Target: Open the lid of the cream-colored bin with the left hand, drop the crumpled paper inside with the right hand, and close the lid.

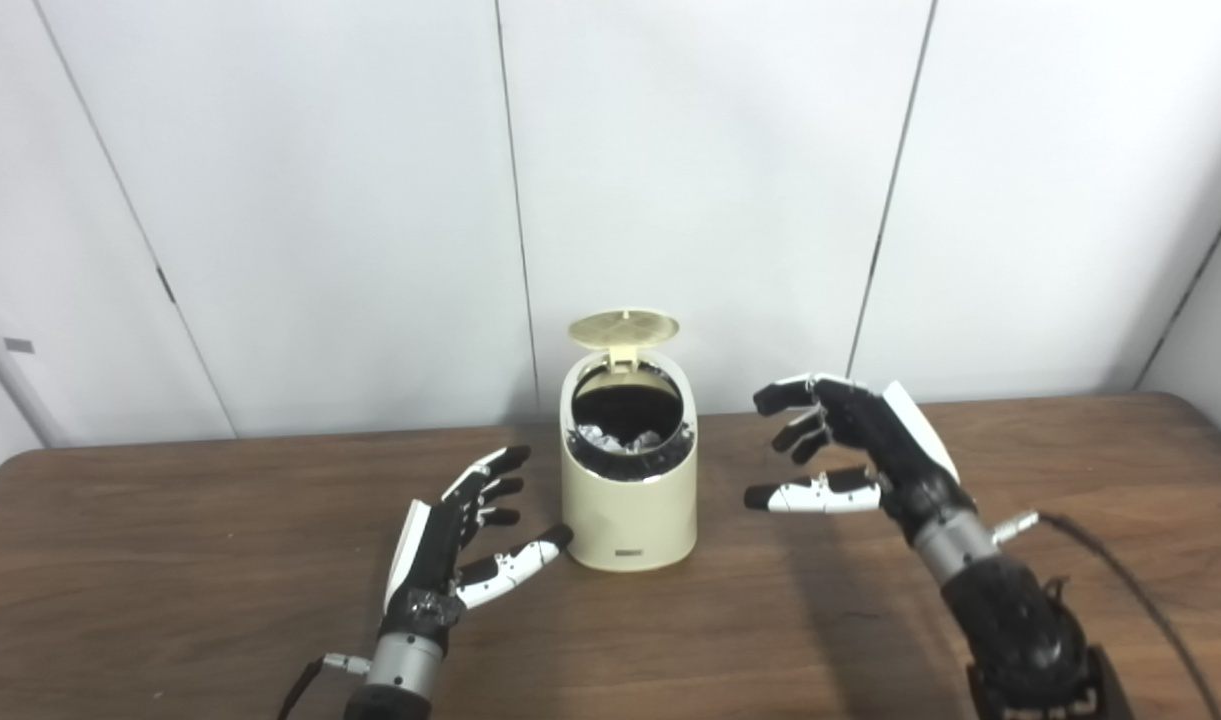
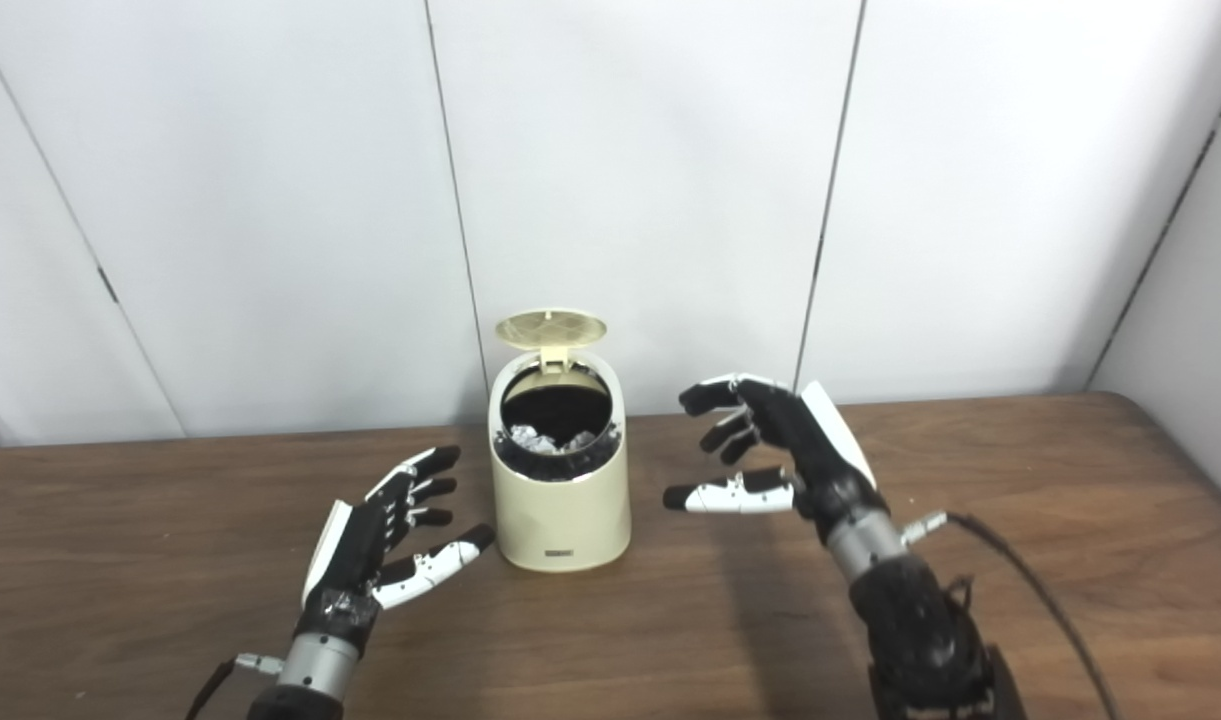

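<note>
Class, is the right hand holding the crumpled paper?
No. The right hand is open and empty; the crumpled paper lies inside the cream-colored bin.

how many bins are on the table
1: a cream-colored bin stands mid-table between the left hand and right hand, lid up, crumpled paper inside.

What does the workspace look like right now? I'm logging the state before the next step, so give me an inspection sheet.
Surface: brown wooden table, bare around the bin.
Job's things: cream-colored bin upright, lid raised at the back; crumpled paper inside.
Clutter: nothing seen.
Hands: left hand open, low beside the bin; right hand open, raised to the bin's right, holding nothing.
Cables: black cable running from the right wrist; a short one at the left wrist.
Surroundings: white panelled wall behind.
</note>
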Controlling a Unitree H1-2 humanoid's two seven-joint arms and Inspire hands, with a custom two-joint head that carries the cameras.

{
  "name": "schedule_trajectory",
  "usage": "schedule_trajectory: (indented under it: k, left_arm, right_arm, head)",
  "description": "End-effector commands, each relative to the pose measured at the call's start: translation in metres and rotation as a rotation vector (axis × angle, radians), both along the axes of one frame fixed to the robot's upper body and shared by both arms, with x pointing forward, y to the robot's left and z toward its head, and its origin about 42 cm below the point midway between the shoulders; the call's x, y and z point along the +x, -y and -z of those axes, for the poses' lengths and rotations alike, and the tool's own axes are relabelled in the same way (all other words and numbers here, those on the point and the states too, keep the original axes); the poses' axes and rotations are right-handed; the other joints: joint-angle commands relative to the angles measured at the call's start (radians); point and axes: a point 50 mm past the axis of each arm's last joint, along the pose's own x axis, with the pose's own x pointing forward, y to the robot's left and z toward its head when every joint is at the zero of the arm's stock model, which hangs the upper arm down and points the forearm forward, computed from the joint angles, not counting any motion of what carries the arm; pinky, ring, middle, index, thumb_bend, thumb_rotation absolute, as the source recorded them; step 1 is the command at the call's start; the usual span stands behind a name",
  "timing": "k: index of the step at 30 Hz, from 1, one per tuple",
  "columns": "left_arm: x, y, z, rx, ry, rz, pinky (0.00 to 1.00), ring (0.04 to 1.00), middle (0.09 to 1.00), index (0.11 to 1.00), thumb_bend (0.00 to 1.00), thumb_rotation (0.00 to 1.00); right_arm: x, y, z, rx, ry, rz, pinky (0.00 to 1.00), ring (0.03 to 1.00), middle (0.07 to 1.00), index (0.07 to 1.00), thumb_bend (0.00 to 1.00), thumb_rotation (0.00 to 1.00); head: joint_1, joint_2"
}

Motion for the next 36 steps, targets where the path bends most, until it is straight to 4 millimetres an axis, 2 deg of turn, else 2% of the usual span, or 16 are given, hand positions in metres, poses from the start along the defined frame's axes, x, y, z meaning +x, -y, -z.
schedule_trajectory:
  k: [1,7,13,21,27,29,36]
  left_arm:
    - [0.002,-0.001,-0.019,0.0,0.07,0.004,0.74,0.829,0.874,0.867,0.71,0.23]
    - [-0.002,-0.002,-0.02,-0.001,0.076,0.005,0.73,0.825,0.875,0.867,0.71,0.24]
    - [-0.006,-0.004,-0.023,0.008,0.089,0.006,0.73,0.827,0.872,0.868,0.72,0.25]
    - [-0.015,-0.006,-0.027,0.002,0.108,0.017,0.7,0.83,0.875,0.871,0.73,0.25]
    - [-0.011,-0.009,-0.032,0.017,0.128,0.018,0.72,0.833,0.873,0.874,0.73,0.26]
    - [-0.008,-0.009,-0.036,0.029,0.139,0.019,0.71,0.836,0.874,0.876,0.74,0.27]
    - [0.019,-0.005,-0.076,0.174,0.241,0.058,0.69,0.852,0.905,0.904,0.82,0.32]
  right_arm:
    - [-0.002,0.001,-0.013,0.053,0.119,-0.027,0.47,0.606,0.748,0.747,0.77,0.21]
    - [-0.011,-0.002,0.014,0.152,0.111,-0.03,0.51,0.639,0.771,0.751,0.79,0.2]
    - [-0.022,-0.011,0.032,0.204,0.084,0.007,0.54,0.634,0.762,0.748,0.8,0.16]
    - [-0.027,-0.019,0.044,0.221,0.086,0.011,0.54,0.629,0.761,0.744,0.78,0.16]
    - [-0.027,-0.021,0.046,0.218,0.088,0.019,0.54,0.632,0.748,0.731,0.78,0.11]
    - [-0.027,-0.021,0.046,0.216,0.084,0.021,0.54,0.635,0.747,0.728,0.78,0.12]
    - [-0.029,-0.021,0.048,0.208,0.077,0.029,0.5,0.624,0.748,0.72,0.77,0.13]
  head:
    - [0.008,0.001]
    - [0.024,0.003]
    - [0.037,-0.005]
    - [0.029,-0.011]
    - [0.022,-0.016]
    - [0.016,-0.019]
    - [-0.004,-0.025]
